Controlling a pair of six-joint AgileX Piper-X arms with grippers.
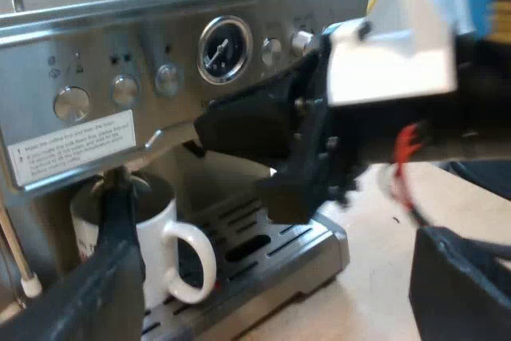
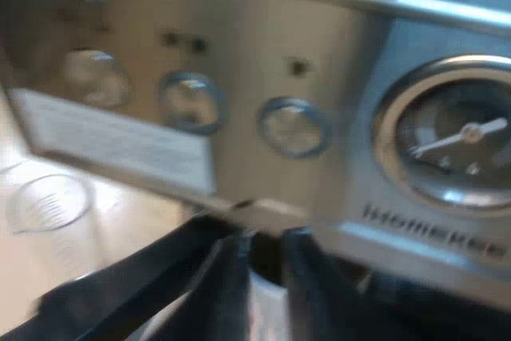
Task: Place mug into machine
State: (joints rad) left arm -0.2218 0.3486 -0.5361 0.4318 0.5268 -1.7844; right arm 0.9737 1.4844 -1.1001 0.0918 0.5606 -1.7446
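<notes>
A white mug stands upright on the espresso machine's drip tray, under the steel front panel. My left gripper is open and spread wide. One of its fingers overlaps the mug in the view, while the other is well clear of the mug; I cannot tell if the overlapping one touches it. My right gripper reaches in above the mug, level with the panel's lower edge and below the pressure gauge. In its own view my right gripper is close under the panel, with something white beneath it.
The espresso machine's panel carries round knobs, a white label and the gauge. A measuring glass stands on the pale table beside the machine. The right arm's white housing crosses in front of the machine.
</notes>
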